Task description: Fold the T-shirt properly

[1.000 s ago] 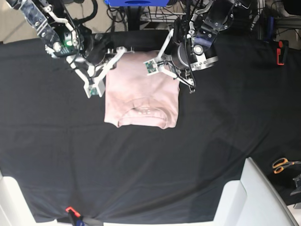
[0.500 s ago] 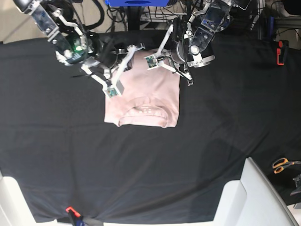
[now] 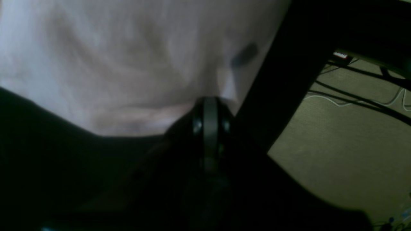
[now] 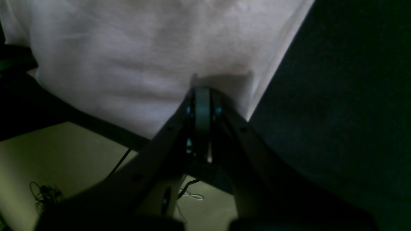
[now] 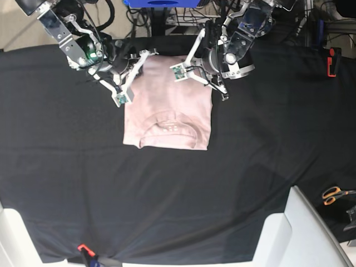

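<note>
The pale pink T-shirt point(image 5: 167, 108) lies folded into a compact rectangle at the back middle of the black tablecloth point(image 5: 167, 189), with its ribbed collar point(image 5: 169, 129) near the front edge. Both arms lean over its far end. My left gripper point(image 3: 210, 101) is shut, its tip touching the T-shirt point(image 3: 112, 64) at a corner by the table's far edge. My right gripper point(image 4: 201, 91) is also shut. It rests over the T-shirt point(image 4: 144, 48) close to a side edge and casts a shadow on the cloth. Neither wrist view shows fabric between the jaws.
The left arm point(image 5: 236, 53) and right arm point(image 5: 89, 53) crowd the table's back edge. Orange scissors point(image 5: 334, 194) lie at the right. A red object point(image 5: 332, 61) sits far right, and white bins stand at the front right point(image 5: 295, 233) and front left point(image 5: 11, 239).
The right arm swung in over the shirt's left side, then drew back toward the far left corner. The left arm shifted slightly toward the back. The shirt hardly moved.
</note>
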`<state>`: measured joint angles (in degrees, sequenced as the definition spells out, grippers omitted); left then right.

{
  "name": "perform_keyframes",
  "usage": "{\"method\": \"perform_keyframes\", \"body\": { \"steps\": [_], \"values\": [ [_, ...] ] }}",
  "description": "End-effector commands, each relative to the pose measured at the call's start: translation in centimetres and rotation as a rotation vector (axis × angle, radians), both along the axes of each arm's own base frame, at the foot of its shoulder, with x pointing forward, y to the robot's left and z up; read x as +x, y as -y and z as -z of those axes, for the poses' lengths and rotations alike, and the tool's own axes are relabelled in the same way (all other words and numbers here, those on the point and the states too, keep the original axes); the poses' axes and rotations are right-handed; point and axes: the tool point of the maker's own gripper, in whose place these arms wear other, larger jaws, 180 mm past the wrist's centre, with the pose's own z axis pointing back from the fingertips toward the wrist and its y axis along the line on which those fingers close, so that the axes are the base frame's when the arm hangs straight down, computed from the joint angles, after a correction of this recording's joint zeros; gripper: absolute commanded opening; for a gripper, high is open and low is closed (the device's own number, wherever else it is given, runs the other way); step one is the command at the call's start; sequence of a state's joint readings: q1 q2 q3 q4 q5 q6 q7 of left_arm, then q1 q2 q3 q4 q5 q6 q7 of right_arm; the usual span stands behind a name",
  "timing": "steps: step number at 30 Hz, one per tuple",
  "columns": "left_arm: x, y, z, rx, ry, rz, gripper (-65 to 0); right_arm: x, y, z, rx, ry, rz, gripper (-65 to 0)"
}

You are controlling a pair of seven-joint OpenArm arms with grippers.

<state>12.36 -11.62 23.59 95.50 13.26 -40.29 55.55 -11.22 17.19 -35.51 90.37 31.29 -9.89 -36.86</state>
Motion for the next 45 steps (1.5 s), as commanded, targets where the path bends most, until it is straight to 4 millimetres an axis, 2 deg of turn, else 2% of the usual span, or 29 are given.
{"method": "perform_keyframes", "body": {
  "steps": [1,3,5,8,10,12,14,17,20,23,25,28,32,34,36,38,40,42,43,44,45],
  "values": [
    [0.8,-0.1,-0.8,-0.002,0.033,-0.005,-65.0,0.8,-0.6,-1.4,0.029,0.044,-0.009,-65.0],
    [1.5,0.1,-1.8,-0.016,0.068,0.0,-65.0,0.6,-1.6,-3.1,0.062,0.058,-0.027,-65.0],
    [1.2,-0.3,-2.7,-0.016,0.091,0.011,-65.0,0.7,-2.5,-5.2,0.094,0.081,-0.044,-65.0],
    [0.3,-0.8,-3.9,-0.019,0.116,0.033,-65.0,0.2,-1.8,-7.0,0.095,0.113,-0.048,-65.0],
    [-0.9,-1.3,-4.3,-0.008,0.115,0.051,-65.0,0.0,-0.3,-7.5,0.063,0.106,0.024,-65.0],
    [-2.6,-2.2,-4.2,0.012,0.091,0.068,-65.0,-0.7,1.6,-7.3,0.018,0.07,0.121,-65.0],
    [-4.6,-3.4,-3.7,0.039,0.047,0.084,-65.0,-2.8,3.1,-6.1,-0.034,-0.019,0.214,-64.8],
    [-8.0,-5.3,-2.9,0.079,-0.029,0.083,-65.0,-6.8,4.2,-4.6,-0.082,-0.146,0.279,-64.8],
    [-10.2,-7.1,-2.6,0.109,-0.081,0.038,-65.0,-9.8,5.4,-3.8,-0.104,-0.217,0.331,-64.8],
    [-12.9,-7.5,-2.2,0.098,-0.142,0.016,-65.0,-12.5,7.0,-3.1,-0.133,-0.284,0.399,-64.8],
    [-15.1,-7.2,-1.4,0.076,-0.196,0.013,-65.0,-14.1,8.0,-1.6,-0.165,-0.332,0.399,-64.8],
    [-18.1,-7.0,0.5,0.05,-0.291,-0.013,-65.0,-16.8,7.7,2.1,-0.174,-0.414,0.324,-64.8],
    [-21.0,-6.3,5.0,0.008,-0.418,-0.115,-65.0,-20.5,7.2,8.2,-0.174,-0.532,0.211,-64.8],
    [-21.6,-6.3,7.7,0.001,-0.44,-0.224,-65.0,-22.7,7.9,11.2,-0.195,-0.611,0.198,-64.8],
    [-21.7,-6.1,10.4,-0.021,-0.44,-0.332,-65.0,-24.9,9.2,13.9,-0.227,-0.67,0.203,-64.8],
    [-21.9,-6.2,13.3,-0.045,-0.437,-0.448,-65.0,-25.9,10.9,16.3,-0.261,-0.655,0.243,-64.8],
    [-22.2,-6.9,15.9,-0.051,-0.432,-0.558,-65.0,-25.7,12.1,17.6,-0.281,-0.558,0.295,-64.4],
    [-22.2,-7.9,17.5,-0.054,-0.4,-0.669,-65.0,-25.0,13.7,17.9,-0.316,-0.412,0.344,-64.4],
    [-21.7,-8.1,17.7,-0.07,-0.373,-0.702,-65.0,-24.4,14.2,17.8,-0.325,-0.338,0.359,-64.4],
    [-19.9,-8.1,17.8,-0.112,-0.306,-0.723,-65.0,-23.1,14.6,17.6,-0.323,-0.252,0.378,-64.4],
    [-16.8,-7.4,17.7,-0.176,-0.209,-0.723,-65.0,-22.2,15.1,17.3,-0.321,-0.192,0.401,-64.4]
  ]
}}
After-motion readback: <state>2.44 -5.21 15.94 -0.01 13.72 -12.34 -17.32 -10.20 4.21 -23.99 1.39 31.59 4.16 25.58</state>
